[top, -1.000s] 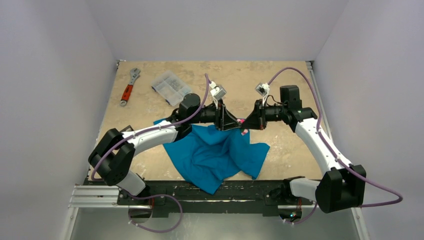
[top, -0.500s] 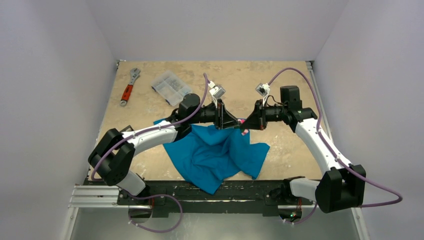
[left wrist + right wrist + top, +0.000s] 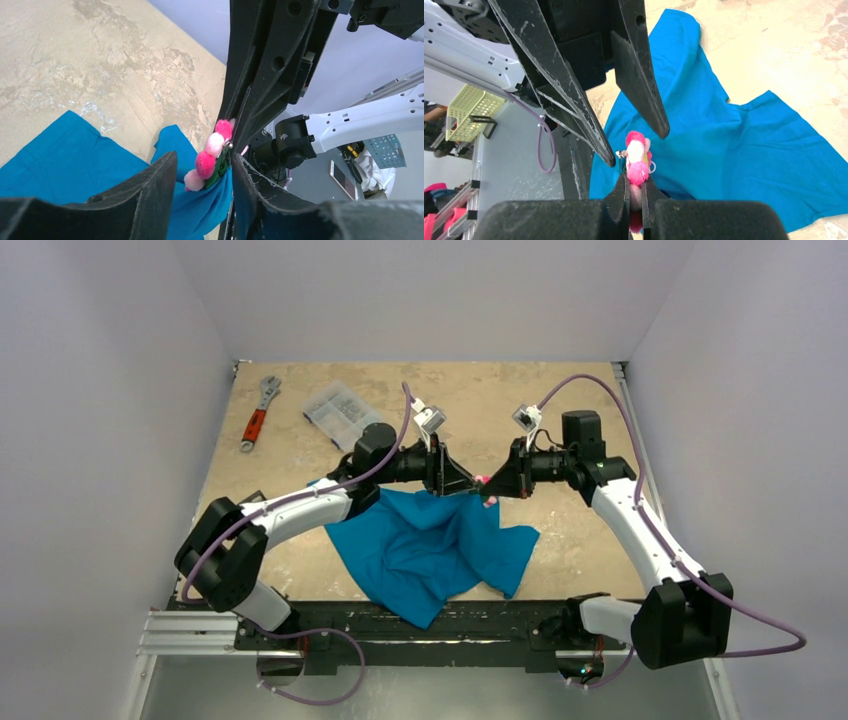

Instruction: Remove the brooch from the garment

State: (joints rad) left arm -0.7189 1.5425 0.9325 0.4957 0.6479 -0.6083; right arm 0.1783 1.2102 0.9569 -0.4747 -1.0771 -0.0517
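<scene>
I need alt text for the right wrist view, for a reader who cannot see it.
The right end effector is shut on the pink brooch. The left end effector, fingers open, points at it from above, with the teal garment on the table behind.

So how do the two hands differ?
The right hand is shut on the pink brooch; the left hand has its fingers apart beside it. The right hand reaches in from the right, the left hand from the left. Both are black, meeting over the teal T-shirt.
</scene>
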